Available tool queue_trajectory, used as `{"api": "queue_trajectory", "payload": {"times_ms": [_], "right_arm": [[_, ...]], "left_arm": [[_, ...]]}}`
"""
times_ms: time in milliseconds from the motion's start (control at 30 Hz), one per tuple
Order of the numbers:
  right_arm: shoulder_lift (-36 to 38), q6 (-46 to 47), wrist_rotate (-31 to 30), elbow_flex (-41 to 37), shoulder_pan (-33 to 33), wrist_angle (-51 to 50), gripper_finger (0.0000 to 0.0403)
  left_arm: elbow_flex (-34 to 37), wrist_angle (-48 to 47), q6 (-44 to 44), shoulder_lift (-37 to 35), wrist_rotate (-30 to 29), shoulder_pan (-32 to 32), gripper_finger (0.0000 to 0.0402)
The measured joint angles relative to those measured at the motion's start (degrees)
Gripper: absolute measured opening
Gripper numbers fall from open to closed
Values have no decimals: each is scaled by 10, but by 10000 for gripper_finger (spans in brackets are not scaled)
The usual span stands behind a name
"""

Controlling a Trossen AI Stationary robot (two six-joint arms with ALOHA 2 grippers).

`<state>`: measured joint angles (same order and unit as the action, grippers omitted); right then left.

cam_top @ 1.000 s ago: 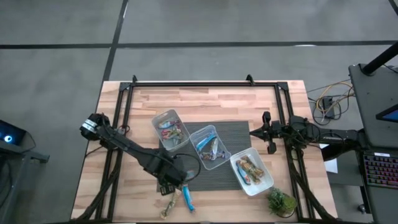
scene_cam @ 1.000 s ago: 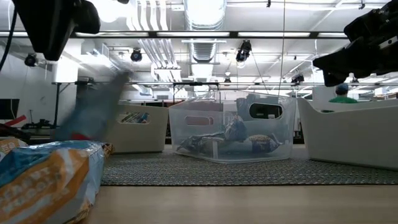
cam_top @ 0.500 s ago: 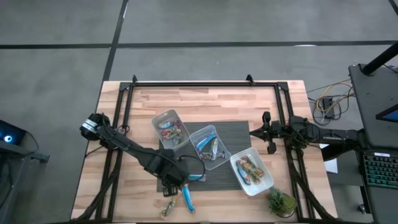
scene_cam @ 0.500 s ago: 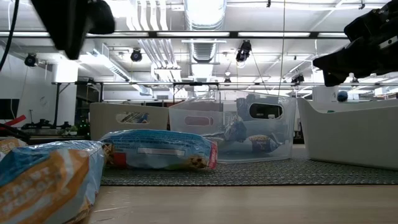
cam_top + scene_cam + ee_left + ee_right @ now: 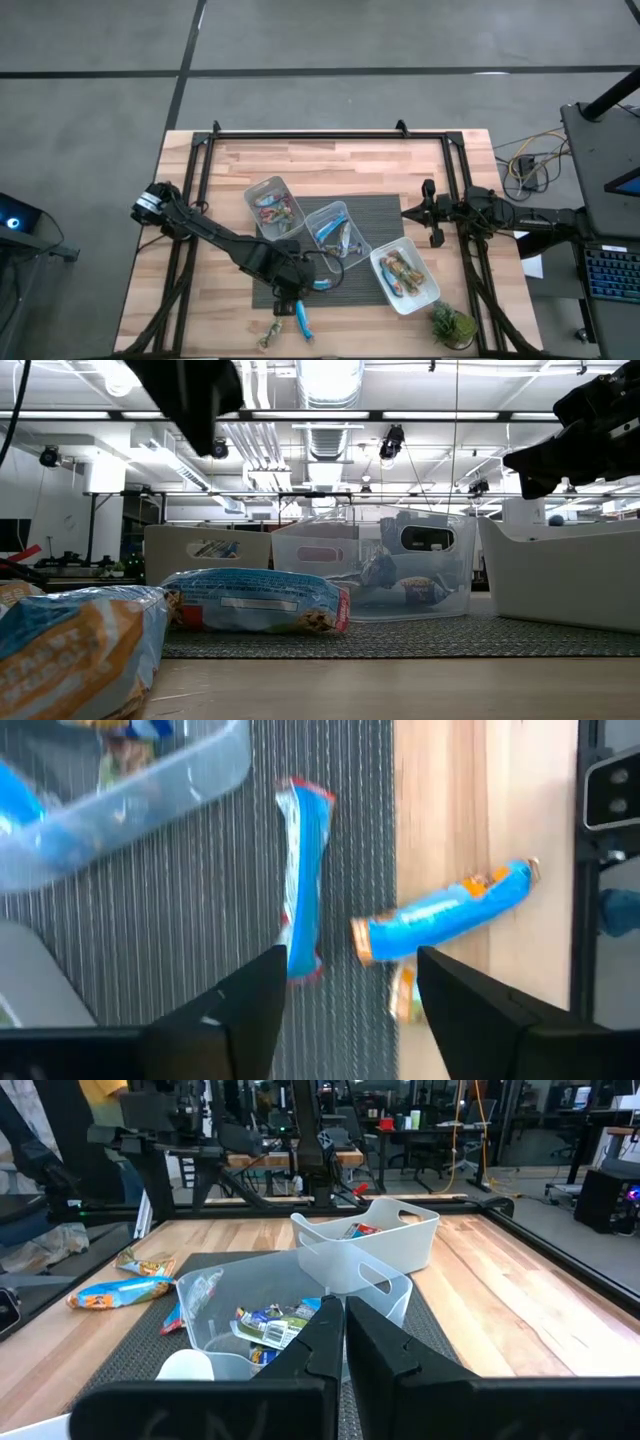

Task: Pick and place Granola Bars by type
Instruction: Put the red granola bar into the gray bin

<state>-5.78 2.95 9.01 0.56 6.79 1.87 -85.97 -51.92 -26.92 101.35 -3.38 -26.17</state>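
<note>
My left gripper (image 5: 290, 300) is open and empty above the near edge of the dark mat (image 5: 380, 205). Ahead of its fingers, one blue granola bar (image 5: 303, 890) lies flat on the mat beside the middle clear tub (image 5: 335, 236); it also shows in the low view (image 5: 255, 603). A second blue bar (image 5: 445, 912) and a tan bar (image 5: 402, 995) lie on the wood near the front edge. Three tubs hold more bars. My right gripper (image 5: 408, 212) is shut and waits at the mat's right side.
A tub stands at the far left of the mat (image 5: 275, 207) and another at the near right (image 5: 405, 277). A small green plant (image 5: 452, 326) stands at the near right corner. Black frame rails (image 5: 195, 170) run along the table's sides.
A blue bar has dropped onto the mat: blurred in the air a second ago, it now lies flat and still beside the middle tub. My left gripper has gone toward the table's right edge.
</note>
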Motion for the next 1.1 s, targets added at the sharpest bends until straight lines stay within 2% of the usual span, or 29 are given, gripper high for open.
{"api": "queue_trajectory", "payload": {"times_ms": [567,667,800,1100], "right_arm": [[0,0,0,0,0,0,8],[0,0,0,0,0,0,8],[0,0,0,0,0,0,8],[0,0,0,0,0,0,8]], "left_arm": [[-1,39,61,78,5,54,214],[0,44,63,91,21,61,214],[0,49,72,107,47,61,213],[0,61,78,125,52,61,213]]}}
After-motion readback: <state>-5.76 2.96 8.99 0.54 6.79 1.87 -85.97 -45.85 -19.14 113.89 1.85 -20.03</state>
